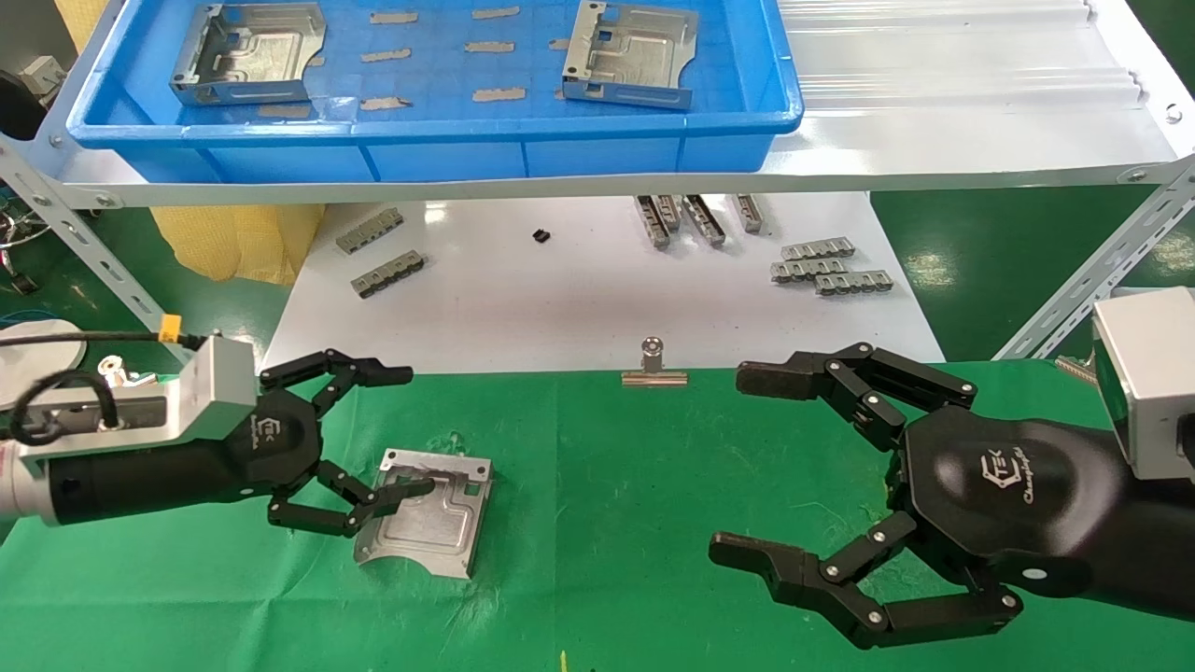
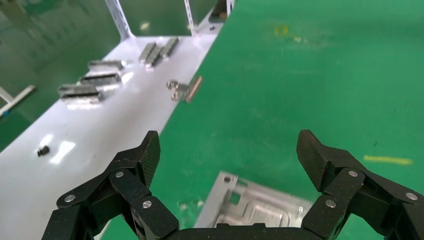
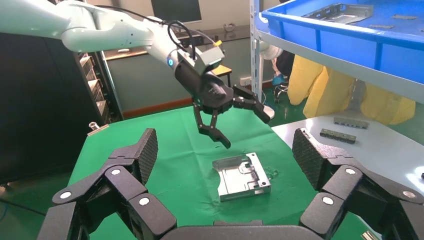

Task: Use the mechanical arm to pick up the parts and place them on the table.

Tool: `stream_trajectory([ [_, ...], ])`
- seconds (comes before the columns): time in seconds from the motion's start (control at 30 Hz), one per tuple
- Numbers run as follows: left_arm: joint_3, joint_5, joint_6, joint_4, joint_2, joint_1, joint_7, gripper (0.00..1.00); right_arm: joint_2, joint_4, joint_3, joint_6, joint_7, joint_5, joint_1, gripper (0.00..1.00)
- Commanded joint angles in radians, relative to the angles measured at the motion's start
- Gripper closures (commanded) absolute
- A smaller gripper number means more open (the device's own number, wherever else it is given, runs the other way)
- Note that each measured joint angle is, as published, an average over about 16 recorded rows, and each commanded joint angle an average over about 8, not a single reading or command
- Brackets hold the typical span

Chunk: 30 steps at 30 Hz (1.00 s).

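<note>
One silver part lies flat on the green table, left of centre. It also shows in the left wrist view and the right wrist view. My left gripper is open and empty, hovering well above the part's left edge without touching it, as the right wrist view shows. In its own view the left gripper has its fingers spread over the part. My right gripper is open and empty above the table's right side, and it shows in its own view. Two more parts lie in the blue bin.
The blue bin stands on a white ribbed shelf at the back. A white board below it holds small grey slotted strips. A silver binder clip sits on the table's far edge.
</note>
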State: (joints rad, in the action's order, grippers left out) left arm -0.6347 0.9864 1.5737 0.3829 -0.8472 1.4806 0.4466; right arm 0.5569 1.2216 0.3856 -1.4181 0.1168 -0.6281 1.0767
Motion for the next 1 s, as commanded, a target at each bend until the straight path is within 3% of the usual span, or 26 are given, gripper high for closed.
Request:
stream_trajectory([
  [0.03,0.017,-0.012,-0.004,0.042,0.011,-0.019,-0.030,0.00,0.000,0.000,0.000,0.000,0.000,0.000,0.000,0.00],
  [1.0,0.251,-0.181,-0.055,0.637,0.167,-0.287,-0.449,0.00,0.000,0.000,0.000,0.000,0.000,0.000,0.000,0.00],
])
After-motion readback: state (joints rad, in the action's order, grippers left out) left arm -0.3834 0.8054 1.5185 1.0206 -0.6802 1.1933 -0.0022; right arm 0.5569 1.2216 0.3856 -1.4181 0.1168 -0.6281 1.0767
